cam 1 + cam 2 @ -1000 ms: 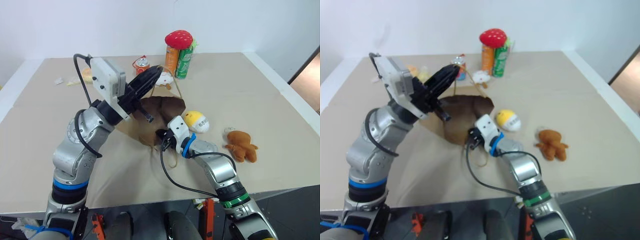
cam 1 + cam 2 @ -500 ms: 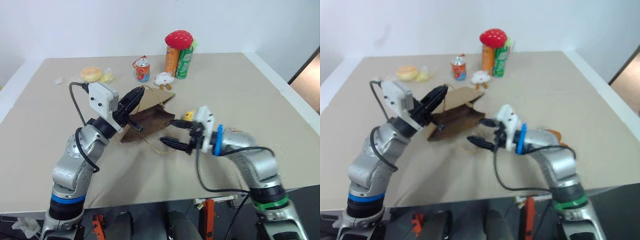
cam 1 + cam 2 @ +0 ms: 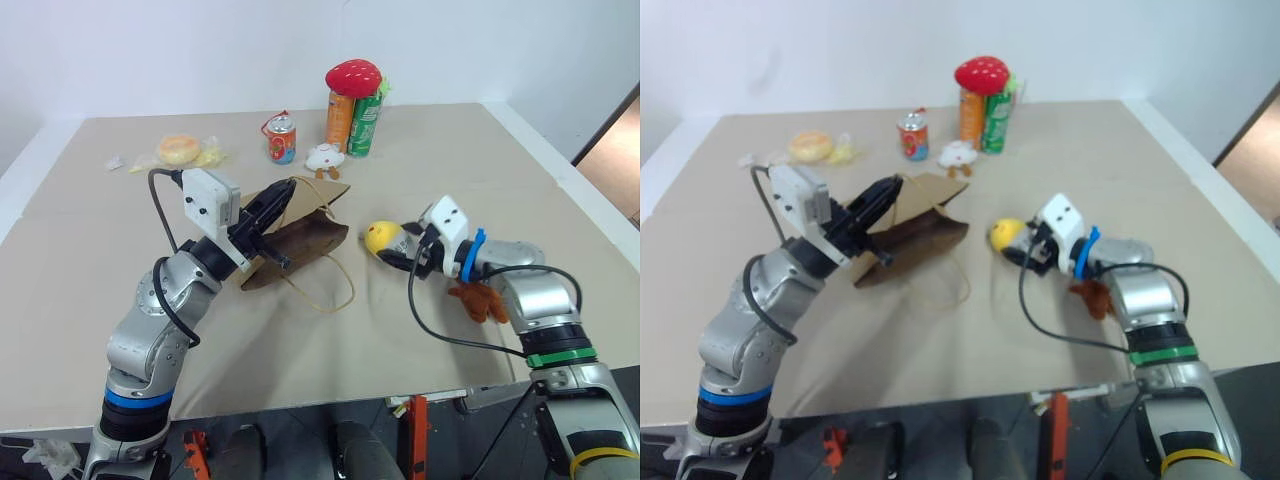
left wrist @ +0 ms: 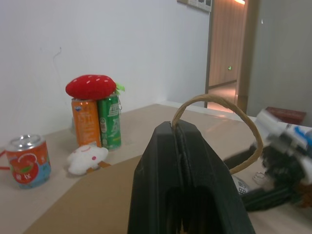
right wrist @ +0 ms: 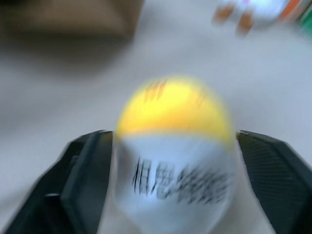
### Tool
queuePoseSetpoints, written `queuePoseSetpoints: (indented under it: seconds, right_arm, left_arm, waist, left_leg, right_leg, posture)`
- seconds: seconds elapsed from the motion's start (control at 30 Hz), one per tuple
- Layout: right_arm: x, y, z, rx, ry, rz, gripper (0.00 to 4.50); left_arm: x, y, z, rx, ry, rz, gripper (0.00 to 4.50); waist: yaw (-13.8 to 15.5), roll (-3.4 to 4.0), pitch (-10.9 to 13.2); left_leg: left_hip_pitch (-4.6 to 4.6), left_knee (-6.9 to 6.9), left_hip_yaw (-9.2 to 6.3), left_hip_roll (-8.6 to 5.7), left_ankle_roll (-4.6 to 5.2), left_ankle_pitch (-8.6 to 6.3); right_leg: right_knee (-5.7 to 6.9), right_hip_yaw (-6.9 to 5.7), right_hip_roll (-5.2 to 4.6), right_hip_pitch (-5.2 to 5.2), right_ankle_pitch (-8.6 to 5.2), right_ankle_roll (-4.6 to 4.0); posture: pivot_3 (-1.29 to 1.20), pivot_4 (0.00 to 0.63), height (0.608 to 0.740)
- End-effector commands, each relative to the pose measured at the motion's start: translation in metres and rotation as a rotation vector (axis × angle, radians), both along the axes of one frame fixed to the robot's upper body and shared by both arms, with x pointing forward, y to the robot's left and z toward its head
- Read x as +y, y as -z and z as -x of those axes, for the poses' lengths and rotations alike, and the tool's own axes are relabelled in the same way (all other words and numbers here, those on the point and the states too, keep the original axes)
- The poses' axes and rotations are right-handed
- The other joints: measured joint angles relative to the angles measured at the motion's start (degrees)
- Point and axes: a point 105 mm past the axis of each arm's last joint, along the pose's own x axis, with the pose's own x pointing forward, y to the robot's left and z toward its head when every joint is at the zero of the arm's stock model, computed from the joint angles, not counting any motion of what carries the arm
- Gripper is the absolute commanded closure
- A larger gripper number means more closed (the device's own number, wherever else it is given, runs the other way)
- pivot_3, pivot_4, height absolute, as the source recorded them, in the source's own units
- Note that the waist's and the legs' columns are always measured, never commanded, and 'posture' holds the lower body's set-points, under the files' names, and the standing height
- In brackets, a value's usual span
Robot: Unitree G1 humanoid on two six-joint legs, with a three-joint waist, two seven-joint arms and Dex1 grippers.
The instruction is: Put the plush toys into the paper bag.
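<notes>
Across the tan table (image 3: 120, 330), the left gripper (image 4: 179, 141) is pinching a cord handle (image 4: 229, 105) with its jaws shut, propping the paper bag (image 3: 300, 235) up for loading. The right gripper (image 3: 398, 250) is straddling the egg-shaped toy (image 5: 173, 156), jaws wide on either side (grip not certain). The teddy bear (image 3: 480, 300) is lying beneath that forearm.

Dark printed characters on egg toy (image 5: 173, 165), blurred, unreadable.
</notes>
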Motion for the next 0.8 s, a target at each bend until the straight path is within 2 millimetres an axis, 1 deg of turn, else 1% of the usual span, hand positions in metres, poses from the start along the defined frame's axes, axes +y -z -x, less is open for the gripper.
queuePoseSetpoints:
  seconds: [0.03,0.07,0.1,0.13,0.17,0.23,0.33,0.43,0.53,0.6,0.67,0.73,0.8]
  right_arm:
    - [-0.004,-0.013,-0.006,-0.056,0.005,0.026,2.24]
    - [-0.005,-0.014,-0.006,-0.058,0.005,0.023,2.51]
    - [-0.006,-0.014,-0.006,-0.061,0.004,0.026,2.87]
    - [-0.006,-0.014,-0.006,-0.063,-0.001,0.03,3.09]
    - [-0.006,-0.014,-0.005,-0.071,-0.012,0.036,3.44]
    - [-0.002,-0.024,0.0,-0.115,-0.063,0.021,4.04]
    - [0.006,-0.059,0.009,-0.178,-0.153,-0.084,4.04]
    - [0.019,-0.09,0.023,-0.187,-0.258,-0.174,4.04]
    - [0.04,-0.111,0.046,-0.155,-0.384,-0.234,4.04]
    - [0.061,-0.114,0.066,-0.099,-0.487,-0.248,4.04]
    - [0.082,-0.109,0.081,-0.055,-0.557,-0.267,4.04]
    - [0.094,-0.104,0.087,-0.03,-0.581,-0.279,4.04]
    - [0.101,-0.098,0.088,-0.017,-0.58,-0.275,4.04]
  left_arm:
    - [0.006,-0.009,0.003,0.032,0.0,0.077,4.5]
    - [0.008,-0.009,0.002,0.046,-0.002,0.093,4.5]
    - [0.01,-0.01,0.001,0.059,-0.007,0.109,4.5]
    - [0.011,-0.011,-0.001,0.071,-0.011,0.126,4.5]
    - [0.013,-0.011,-0.002,0.087,-0.013,0.15,4.5]
    - [0.016,-0.014,-0.004,0.099,-0.025,0.185,4.5]
    - [0.018,-0.021,-0.003,0.047,-0.044,0.165,4.5]
    - [0.012,-0.026,0.004,-0.029,-0.031,0.089,4.5]
    - [0.005,-0.025,0.009,-0.06,-0.012,0.047,4.5]
    - [0.004,-0.026,0.008,-0.072,-0.018,0.056,4.5]
    - [0.005,-0.03,0.007,-0.097,-0.037,0.068,4.5]
    - [0.006,-0.034,0.005,-0.114,-0.057,0.079,4.5]
    - [0.007,-0.036,0.004,-0.124,-0.082,0.095,4.5]
  waist:
    - [0.0,0.0,0.0]
    - [0.0,-0.01,0.0]
    - [0.0,-0.01,0.0]
    - [0.0,0.0,0.0]
    - [0.0,-0.01,0.0]
    - [0.0,-0.01,0.0]
    - [0.0,-0.01,0.0]
    - [0.0,0.0,0.0]
    - [0.0,0.0,0.0]
    - [0.0,0.0,0.0]
    - [0.1,0.0,0.0]
    - [0.1,-0.01,0.0]
    - [0.1,-0.01,0.0]
  left_leg:
    - [0.01,0.01,0.02,0.0,0.0,0.0]
    - [0.01,0.03,0.02,0.0,0.0,0.0]
    - [0.04,0.03,0.01,0.0,0.0,0.0]
    - [0.04,0.03,0.01,0.0,0.0,0.0]
    - [0.05,0.03,0.0,0.0,0.0,0.0]
    - [0.07,0.06,0.01,0.0,0.0,0.0]
    - [0.06,0.1,0.03,-0.01,0.0,0.0]
    - [0.06,0.08,0.05,-0.01,0.0,0.0]
    - [0.06,0.01,0.04,0.0,0.0,0.0]
    - [0.09,0.0,0.03,0.01,-0.01,0.0]
    - [0.07,-0.01,0.02,0.02,0.0,0.0]
    - [0.08,0.0,0.03,0.04,0.0,0.0]
    - [0.07,0.01,0.02,0.04,0.0,0.0]
  right_leg:
    - [0.0,0.02,0.0,0.0,0.01,0.02]
    - [0.0,0.02,0.0,0.01,0.02,0.04]
    - [0.0,0.02,0.0,0.03,0.03,0.05]
    - [0.0,0.02,0.0,0.03,0.03,0.05]
    - [0.0,0.02,0.01,0.05,0.03,0.05]
    - [0.0,0.03,0.02,0.07,0.03,0.05]
    - [0.0,0.06,0.02,0.08,0.04,0.07]
    - [0.0,0.08,0.02,0.07,0.04,0.07]
    - [0.01,0.09,0.04,0.03,0.04,0.06]
    - [0.0,0.08,0.05,0.06,0.02,0.03]
    - [0.0,0.08,0.06,0.04,0.01,0.01]
    - [0.0,0.08,0.07,0.05,0.01,0.02]
    - [0.0,0.08,0.09,0.05,0.01,0.01]
  posture:
    - [0.0,0.15,0.74]
    - [0.0,0.15,0.74]
    - [0.0,0.15,0.74]
    - [0.0,0.15,0.74]
    - [0.0,0.15,0.74]
    - [0.0,0.15,0.74]
    - [0.0,0.15,0.74]
    - [0.0,0.15,0.74]
    - [0.0,0.15,0.74]
    - [0.0,0.15,0.74]
    - [0.0,0.15,0.74]
    - [0.0,0.15,0.74]
    - [0.0,0.15,0.74]
